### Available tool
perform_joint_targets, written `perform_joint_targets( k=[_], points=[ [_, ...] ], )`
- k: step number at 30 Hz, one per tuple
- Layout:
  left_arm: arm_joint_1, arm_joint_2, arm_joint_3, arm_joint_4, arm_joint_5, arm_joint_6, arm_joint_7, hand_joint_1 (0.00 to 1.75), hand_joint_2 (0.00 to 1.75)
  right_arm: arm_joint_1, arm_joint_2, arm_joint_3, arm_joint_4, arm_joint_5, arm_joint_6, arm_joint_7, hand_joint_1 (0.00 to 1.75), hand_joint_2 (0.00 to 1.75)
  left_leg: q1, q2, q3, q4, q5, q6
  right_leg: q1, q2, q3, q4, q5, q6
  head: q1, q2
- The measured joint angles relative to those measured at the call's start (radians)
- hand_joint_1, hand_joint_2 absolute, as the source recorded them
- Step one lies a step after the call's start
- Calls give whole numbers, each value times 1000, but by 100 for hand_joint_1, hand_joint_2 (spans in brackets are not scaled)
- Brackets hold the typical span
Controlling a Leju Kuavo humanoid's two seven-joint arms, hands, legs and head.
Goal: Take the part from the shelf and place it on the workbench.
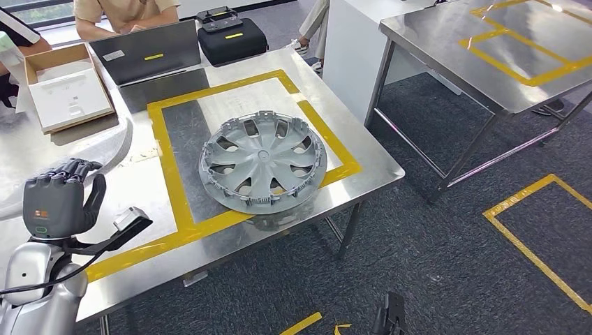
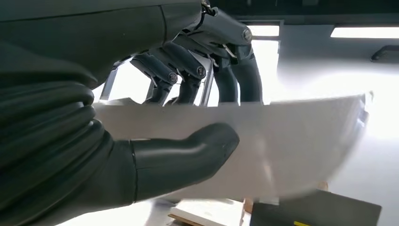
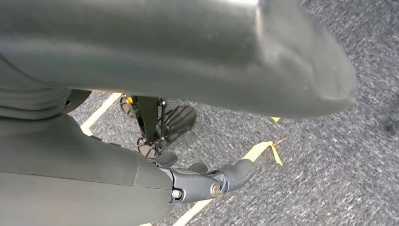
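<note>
Your wheel cover (image 1: pixel 263 162) already lies flat on the table (image 1: pixel 363 178) inside the yellow tape square (image 1: pixel 171 181), just right of your raised left hand (image 1: pixel 61 197), the nearer one, which holds a pale curved sheet.

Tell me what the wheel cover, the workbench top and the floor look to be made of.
Wheel cover: probably moulded plastic with a matt silver-grey finish; thin clip tabs line its rim. Workbench top: brushed sheet metal, likely stainless steel, with soft reflections, marked with yellow tape. Floor: dark grey carpet with a speckled, fibrous look.
</note>
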Motion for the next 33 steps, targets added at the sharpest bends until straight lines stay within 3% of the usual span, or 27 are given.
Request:
perform_joint_targets(
  k=[1,5,19,23,25,27,28,29,30,33],
  points=[
    [-2,-6,0,1,1,0,-4,0,175,1,0,0,0,0,-2,0,0,0,0,0,0,0,0,0,0,0,0,0,0,0,0,0],
    [-11,-23,3,2,-1,1,-3,0,0,3,0,-1,0,1,-4,2,0,0,0,0,0,0,0,0,0,0,0,0,0,0,0,0],
    [-2,-31,13,-21,-19,1,24,0,0,4,0,-1,0,20,23,7,0,0,0,0,0,-1,0,0,0,0,0,0,0,0,0,0],
    [3,-32,13,-34,0,1,6,0,0,3,3,-1,0,24,31,5,0,0,1,1,9,-18,9,15,-4,-1,5,-7,1,15,0,0],
    [6,-33,13,-46,-4,1,6,0,0,2,4,-1,0,26,32,6,0,0,8,4,18,-39,23,23,-3,0,-18,45,-33,20,3,0],
    [12,-33,13,-56,-13,1,11,0,0,2,4,-1,0,27,33,8,0,0,8,6,16,-41,27,25,-6,0,-77,165,-93,23,6,0],
    [17,-34,13,-60,-16,1,14,0,0,2,4,-1,0,27,33,10,0,0,9,7,12,-39,27,24,-8,0,-107,224,-113,25,6,0],
    [23,-34,13,-64,-17,1,16,0,0,2,4,-1,0,28,33,12,0,0,10,7,8,-34,27,22,-11,-1,-124,256,-116,29,6,0],
    [29,-34,13,-68,-17,1,19,0,0,2,4,-1,0,29,33,13,0,0,13,7,3,-28,26,18,-14,-1,-124,251,-101,33,6,0],
    [34,-33,13,-82,-16,1,25,0,0,0,6,-1,0,30,35,13,0,0,23,4,-18,7,18,-8,-26,1,-51,91,-20,45,8,0]
  ],
)
